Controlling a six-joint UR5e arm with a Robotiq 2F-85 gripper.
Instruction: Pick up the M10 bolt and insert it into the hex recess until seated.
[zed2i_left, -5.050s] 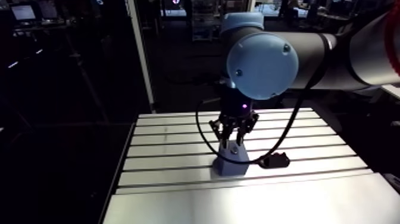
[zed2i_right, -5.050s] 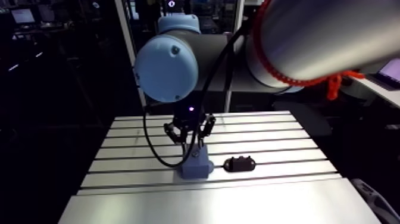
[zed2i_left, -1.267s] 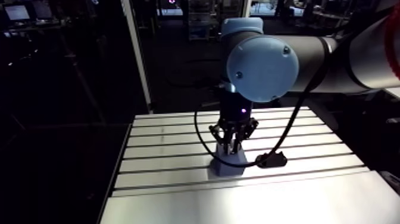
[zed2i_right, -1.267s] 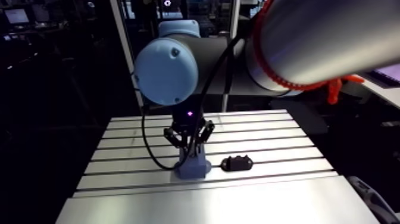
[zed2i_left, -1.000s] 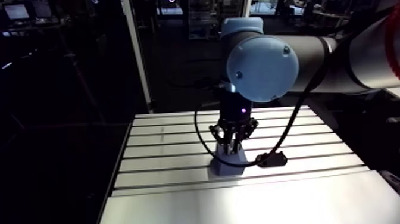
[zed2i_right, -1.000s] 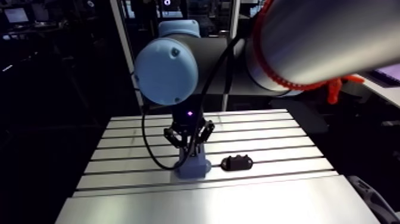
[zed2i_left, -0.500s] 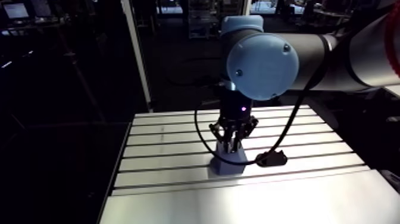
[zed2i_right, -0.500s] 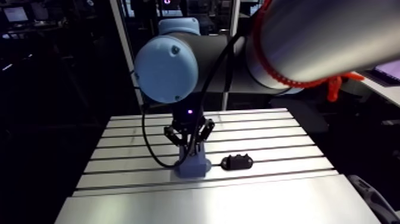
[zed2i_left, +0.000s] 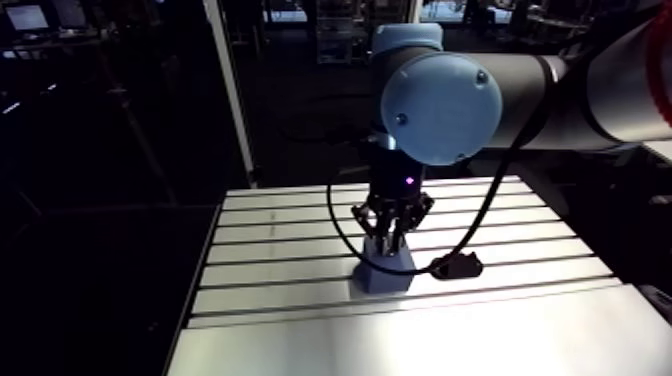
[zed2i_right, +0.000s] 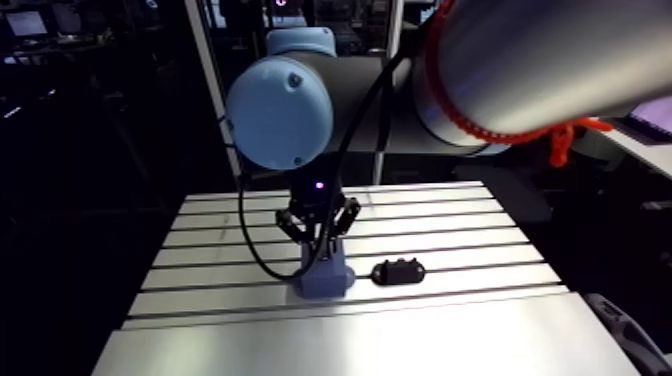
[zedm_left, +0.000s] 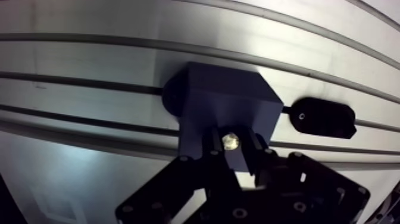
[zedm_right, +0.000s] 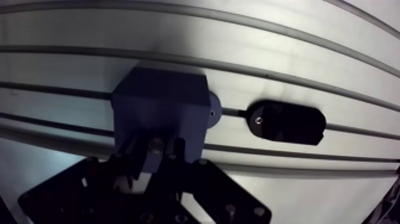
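Arm view first: from where I stand, the gripper (zed2i_left: 390, 243) hangs straight down over a blue block (zed2i_left: 383, 276) on the slotted table (zed2i_left: 280, 250), its tips right at the block's top. A small black oval fitting (zed2i_left: 457, 266) lies just beside the block, not touching it. The fingers are too small and dark from here to read.

Wrist view: this is where it gets clear. A shiny M10 bolt (zedm_left: 230, 142) shows end-on between the two fingers (zedm_left: 256, 146), which pinch in on it from both sides, so the jaws are gripping the bolt. It sits over the near part of the block's top face. I cannot make out the hex recess (bolt and fingers cover the spot where it should be), nor can I tell whether the bolt is in it at all.

My reading: pickup is done and insertion is the step in hand. The next move, I'd judge, calls for a straight push down with the bolt kept upright and its flats lined up with the recess. The grip should let go only once it bottoms out, since a slight tilt could jam it on the rim.
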